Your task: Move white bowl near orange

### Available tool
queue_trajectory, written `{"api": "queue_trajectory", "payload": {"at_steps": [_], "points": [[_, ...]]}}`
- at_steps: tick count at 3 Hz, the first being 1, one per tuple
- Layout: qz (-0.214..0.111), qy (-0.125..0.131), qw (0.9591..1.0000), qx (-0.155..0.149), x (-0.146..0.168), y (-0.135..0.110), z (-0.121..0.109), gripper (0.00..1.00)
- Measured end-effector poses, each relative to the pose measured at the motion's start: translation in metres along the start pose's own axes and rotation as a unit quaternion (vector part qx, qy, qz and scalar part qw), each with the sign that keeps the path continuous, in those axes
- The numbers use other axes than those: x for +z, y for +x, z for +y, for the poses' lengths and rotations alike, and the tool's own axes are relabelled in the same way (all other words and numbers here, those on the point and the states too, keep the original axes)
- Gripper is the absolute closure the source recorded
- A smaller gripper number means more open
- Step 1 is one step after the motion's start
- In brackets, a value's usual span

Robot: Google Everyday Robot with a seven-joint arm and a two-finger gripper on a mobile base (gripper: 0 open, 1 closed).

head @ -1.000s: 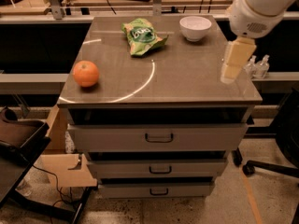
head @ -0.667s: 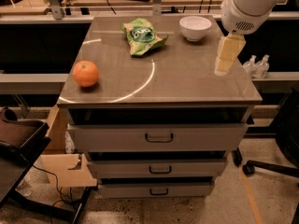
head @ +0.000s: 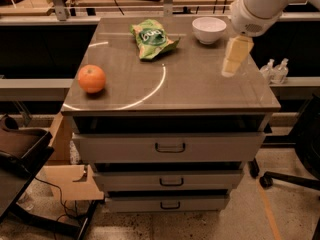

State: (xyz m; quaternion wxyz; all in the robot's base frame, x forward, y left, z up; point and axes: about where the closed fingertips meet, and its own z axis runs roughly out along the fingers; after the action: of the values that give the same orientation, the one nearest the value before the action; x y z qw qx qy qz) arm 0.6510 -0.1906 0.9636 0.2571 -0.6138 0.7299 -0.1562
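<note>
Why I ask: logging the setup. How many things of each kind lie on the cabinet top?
White bowl: 1
Orange: 1
Green snack bag: 1
Total: 3
The gripper hangs above the cabinet top, over its right side.

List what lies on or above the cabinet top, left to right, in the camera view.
orange → green snack bag → white bowl → gripper, which hovers over the right side of the top, just in front of the bowl.
</note>
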Motion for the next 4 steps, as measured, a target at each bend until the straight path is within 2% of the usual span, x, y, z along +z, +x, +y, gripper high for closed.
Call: {"api": "queue_trajectory", "payload": {"at_steps": [1,2,4], "points": [[-0.039,-0.006,0.9992,-0.005,0.043,-0.010,-0.028,0.00],[-0.055,-0.016,0.9983,-0.014,0.081,-0.016,-0.051,0.00],[-0.036,-0.034,0.9986,-0.014,0.132,-0.014,-0.076,0.00]]}}
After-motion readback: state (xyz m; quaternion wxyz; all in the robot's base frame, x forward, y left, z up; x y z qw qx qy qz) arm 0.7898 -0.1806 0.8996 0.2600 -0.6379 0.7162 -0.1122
